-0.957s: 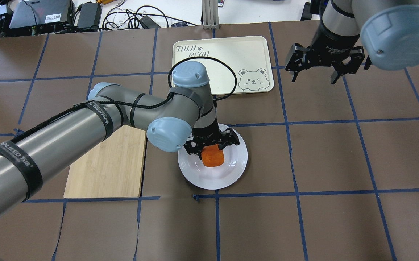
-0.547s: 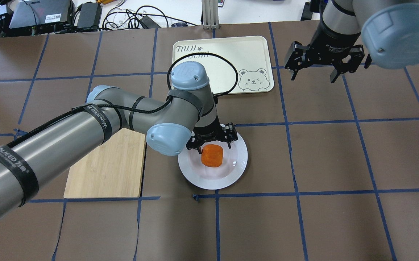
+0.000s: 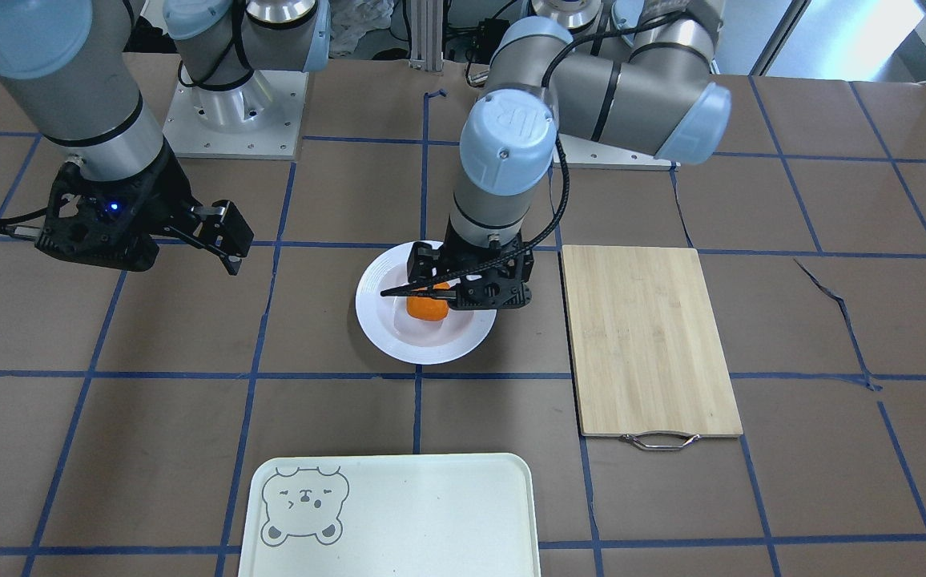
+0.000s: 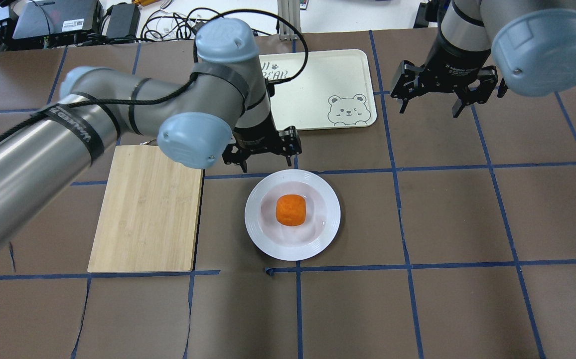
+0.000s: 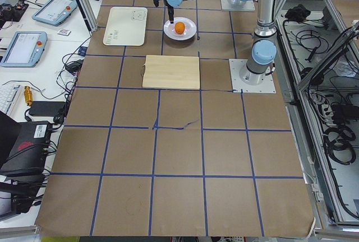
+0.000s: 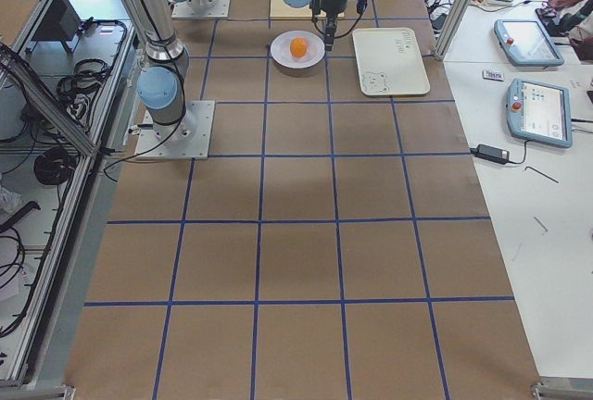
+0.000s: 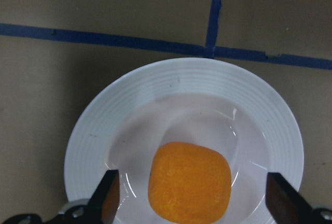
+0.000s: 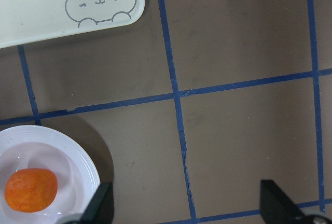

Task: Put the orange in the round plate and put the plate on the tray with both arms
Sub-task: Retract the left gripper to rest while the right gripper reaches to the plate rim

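The orange (image 4: 290,210) lies free in the sunken centre of the round white plate (image 4: 318,239), mid-table. My left gripper (image 4: 265,160) hovers open just beyond the plate's far rim, above it and holding nothing. In the left wrist view the orange (image 7: 189,187) and plate (image 7: 181,79) sit below, between the spread fingertips (image 7: 109,195). My right gripper (image 4: 430,107) hangs open and empty over the table, right of the tray (image 4: 333,70). The right wrist view shows the tray corner (image 8: 78,1), the plate (image 8: 78,164) and the orange (image 8: 30,189).
A bamboo cutting board (image 4: 148,209) with a metal handle lies left of the plate, close to its rim. The left arm's elbow and cable hang over the tray's left part. Cables and devices crowd the far table edge (image 4: 118,22).
The left gripper opened off the orange, rose and drew back toward the tray. The orange stayed in the plate. The right gripper barely moved.
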Controlling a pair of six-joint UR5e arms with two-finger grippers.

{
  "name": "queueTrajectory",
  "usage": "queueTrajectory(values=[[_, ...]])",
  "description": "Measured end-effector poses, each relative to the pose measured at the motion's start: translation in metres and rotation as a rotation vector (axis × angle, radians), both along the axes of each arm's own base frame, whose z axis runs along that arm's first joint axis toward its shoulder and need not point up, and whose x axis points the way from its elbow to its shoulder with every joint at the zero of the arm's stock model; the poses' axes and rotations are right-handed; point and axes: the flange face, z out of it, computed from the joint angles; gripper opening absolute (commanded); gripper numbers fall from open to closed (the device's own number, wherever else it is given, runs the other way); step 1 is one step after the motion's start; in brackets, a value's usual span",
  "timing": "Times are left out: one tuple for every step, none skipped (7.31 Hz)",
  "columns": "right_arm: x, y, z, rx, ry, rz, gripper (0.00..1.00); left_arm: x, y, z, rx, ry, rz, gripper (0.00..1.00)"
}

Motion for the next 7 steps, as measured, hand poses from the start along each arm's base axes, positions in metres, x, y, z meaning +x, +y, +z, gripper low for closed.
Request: queueTrajectory(values=[[0.003, -0.006, -0.016, 0.015, -0.030, 0.002, 1.00, 0.020, 0.004, 0.040, 0.018, -0.036, -0.030, 1.00], [0.008, -0.010, -0.037, 0.022, -0.085, 0.006, 1.00, 0.033, 0.014, 0.078, 0.003, -0.052, -0.057, 1.00], [0.015, -0.013, -0.068, 0.025, -0.151, 0.012, 1.00, 0.040, 0.026, 0.110, -0.038, -0.053, -0.073, 1.00], [0.020, -0.013, -0.101, 0.000, -0.211, 0.018, 1.00, 0.045, 0.037, 0.133, -0.084, -0.044, -0.096, 1.00], [0.026, -0.007, -0.133, -0.043, -0.269, 0.024, 1.00, 0.049, 0.044, 0.149, -0.134, -0.034, -0.135, 1.00], [0.033, 0.004, -0.160, -0.080, -0.330, 0.033, 1.00, 0.058, 0.044, 0.160, -0.175, -0.028, -0.155, 1.00], [0.041, 0.016, -0.184, -0.113, -0.384, 0.045, 1.00, 0.080, 0.036, 0.167, -0.201, -0.027, -0.154, 1.00]])
